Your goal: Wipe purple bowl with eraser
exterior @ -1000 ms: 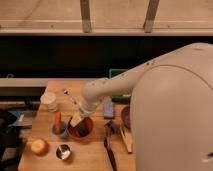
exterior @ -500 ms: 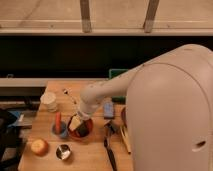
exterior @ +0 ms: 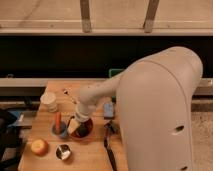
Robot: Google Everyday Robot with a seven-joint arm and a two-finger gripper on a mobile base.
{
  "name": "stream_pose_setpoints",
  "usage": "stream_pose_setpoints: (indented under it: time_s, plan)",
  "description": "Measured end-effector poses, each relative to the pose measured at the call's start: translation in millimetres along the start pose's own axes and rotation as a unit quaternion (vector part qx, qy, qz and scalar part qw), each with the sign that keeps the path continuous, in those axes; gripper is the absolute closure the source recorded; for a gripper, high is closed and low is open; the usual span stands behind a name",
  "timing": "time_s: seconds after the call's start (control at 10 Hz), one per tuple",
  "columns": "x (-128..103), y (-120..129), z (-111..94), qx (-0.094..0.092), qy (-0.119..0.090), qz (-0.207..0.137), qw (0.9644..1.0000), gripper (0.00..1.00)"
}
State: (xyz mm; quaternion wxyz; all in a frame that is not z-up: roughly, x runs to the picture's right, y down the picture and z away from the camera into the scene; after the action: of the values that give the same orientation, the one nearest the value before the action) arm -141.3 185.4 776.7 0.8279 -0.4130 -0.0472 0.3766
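One claw [exterior: 76, 124] lowered at red bowl [exterior: 86, 131], left-centre of surface [exterior: 90, 156]; opening and hold cannot be told; eraser not made out. Risk: bowl shoved into adjacent cup [exterior: 61, 132] by sideways pressure.

On the worktop [exterior: 91, 158], the gripper [exterior: 75, 125] hangs over the bowl [exterior: 86, 131] near the middle. A cup [exterior: 61, 132] holding a carrot [exterior: 58, 120] stands just left of the bowl. A tub [exterior: 48, 101] sits by the rear left corner. A fruit [exterior: 39, 146] and a tin [exterior: 63, 151] lie side by side near the front left corner, fruit on the left. A block [exterior: 108, 109] rests right of the bowl, behind a long tool [exterior: 109, 147] that runs toward the front edge.
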Motion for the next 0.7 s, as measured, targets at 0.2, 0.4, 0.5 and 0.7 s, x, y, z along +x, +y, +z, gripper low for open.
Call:
stream_pose_setpoints:
  time_s: [0.2, 0.4, 0.5, 0.7]
  plan:
    - [-3, -8, 10, -0.004, 0.011, 0.002, 0.9999, 0.30]
    - [-4, -16, 14, -0.003, 0.016, 0.007, 0.9998, 0.30]
    - [-4, -20, 12, 0.000, 0.014, 0.010, 0.9999, 0.34]
    - [-1, -24, 8, 0.005, 0.008, 0.015, 0.9998, 0.53]
